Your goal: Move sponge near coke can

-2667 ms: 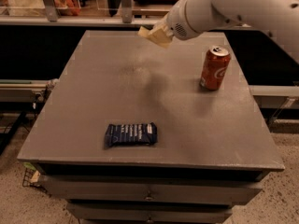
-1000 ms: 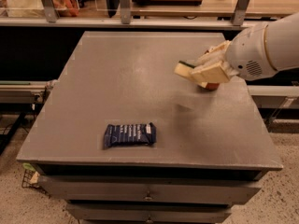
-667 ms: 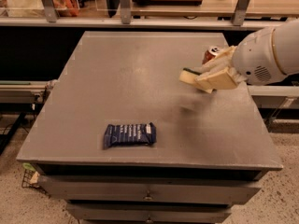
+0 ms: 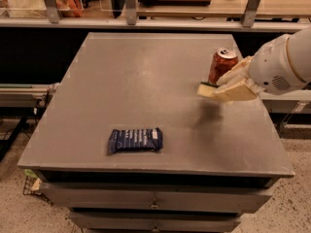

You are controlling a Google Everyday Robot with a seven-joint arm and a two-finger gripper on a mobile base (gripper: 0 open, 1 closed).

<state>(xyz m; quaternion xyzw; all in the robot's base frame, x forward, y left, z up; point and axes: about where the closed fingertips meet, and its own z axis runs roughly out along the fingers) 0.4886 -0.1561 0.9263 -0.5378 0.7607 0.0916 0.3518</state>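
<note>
The red coke can [image 4: 221, 65] stands upright at the right side of the grey table [image 4: 146, 96]. My gripper [image 4: 228, 87] comes in from the right on a white arm and hovers just in front of the can, above the table. It is shut on the sponge [image 4: 208, 90], whose pale yellow body and dark green edge stick out to the left of the cream fingers [image 4: 236, 91]. The sponge is just left of and below the can, casting a shadow on the table.
A dark blue snack wrapper [image 4: 135, 140] lies near the table's front edge, left of centre. A shelf with metal posts [image 4: 130, 4] runs behind the table. Drawers [image 4: 155, 203] sit below the tabletop.
My gripper has carried the sponge from the table's far middle to the right and forward, and now holds it lower, close in front of the coke can.
</note>
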